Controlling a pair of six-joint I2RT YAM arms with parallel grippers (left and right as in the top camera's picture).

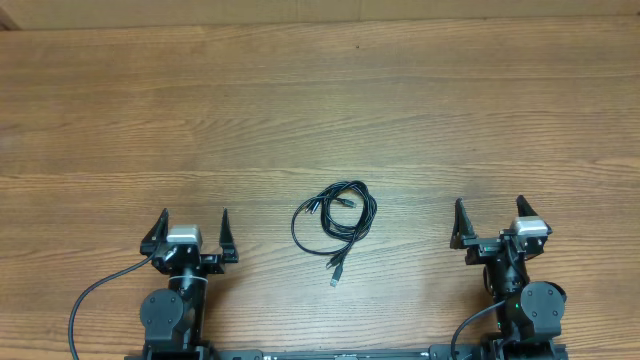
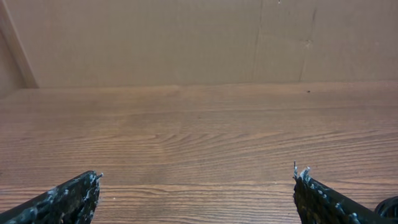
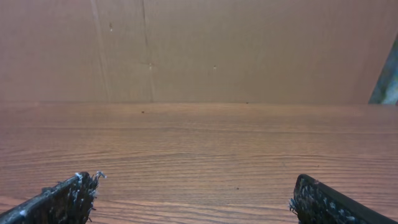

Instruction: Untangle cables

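Observation:
The cables (image 1: 337,215) lie as one loose black coil in the middle of the wooden table (image 1: 320,110), with plug ends trailing toward the near edge. My left gripper (image 1: 194,218) rests to the left of the coil, open and empty. To the right of the coil my right gripper (image 1: 490,205) is also open and empty. Neither touches the cables. In the left wrist view the left gripper (image 2: 198,175) has only bare wood between its spread fingers, and a dark curve (image 2: 388,208) shows at the bottom right corner. The right gripper (image 3: 194,182) frames bare wood too.
A thick black arm wire (image 1: 90,295) loops out beside the left arm base. A plain brown wall (image 2: 199,37) rises at the table's far edge. Both arm bases stand at the near edge.

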